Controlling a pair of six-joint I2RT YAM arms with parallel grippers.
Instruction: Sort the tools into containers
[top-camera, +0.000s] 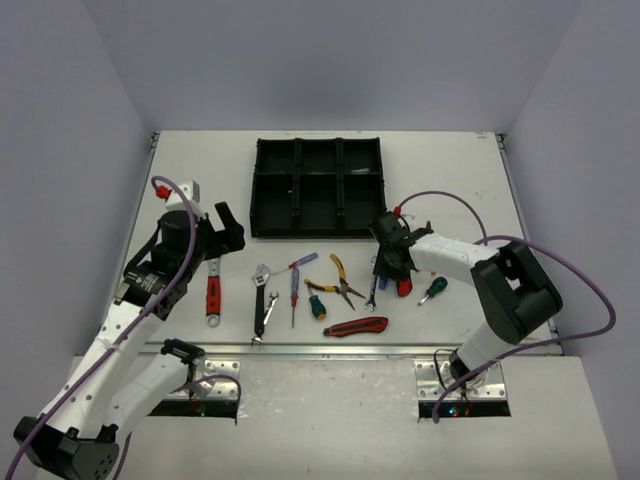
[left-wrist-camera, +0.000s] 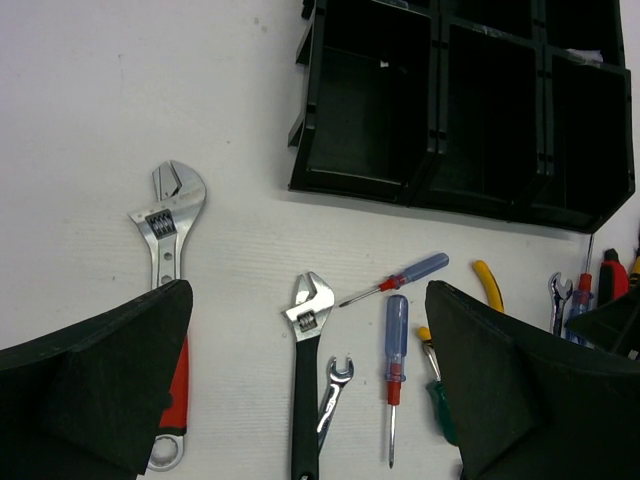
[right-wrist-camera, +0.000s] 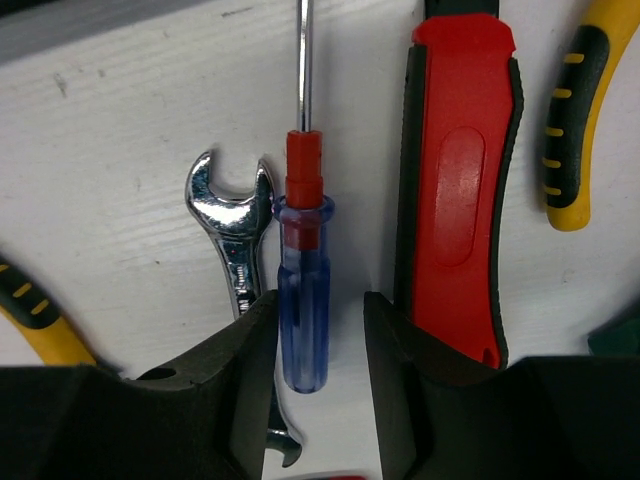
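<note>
Tools lay loose on the table (top-camera: 450, 170), all on the near side of the tray (top-camera: 318, 233). My right gripper (right-wrist-camera: 320, 300) was down among those off the tray's near right corner, jaws partly open and straddling the handle of the blue screwdriver (right-wrist-camera: 303, 310). That handle ran lengthways between my fingers (right-wrist-camera: 250, 370). One finger sat against it or nearly so; I could not tell which. A clear strip of table showed between the handle and the other finger, so I had no grip on it. Its red collar and steel shaft pointed straight out past my fingertips. A spanner (right-wrist-camera: 232, 215) lay just beside it on one side, its shank running under my finger. A red-and-black handle (right-wrist-camera: 455, 190) lay just beside it on the other side, with a yellow pliers handle (right-wrist-camera: 575, 110) beyond that.

My left gripper (left-wrist-camera: 310, 385) hung above the table off the tray's near left corner, jaws wide apart and holding nothing. Below the gap between them lay the black wrench (left-wrist-camera: 305, 370), with a small spanner (left-wrist-camera: 335, 385) touching it. The red wrench (left-wrist-camera: 165, 250) lay out past the tray's left end. A second blue screwdriver (left-wrist-camera: 396, 350) lay in front of the tray's middle. A red knife (top-camera: 357, 326) lay farthest from the tray.
</note>
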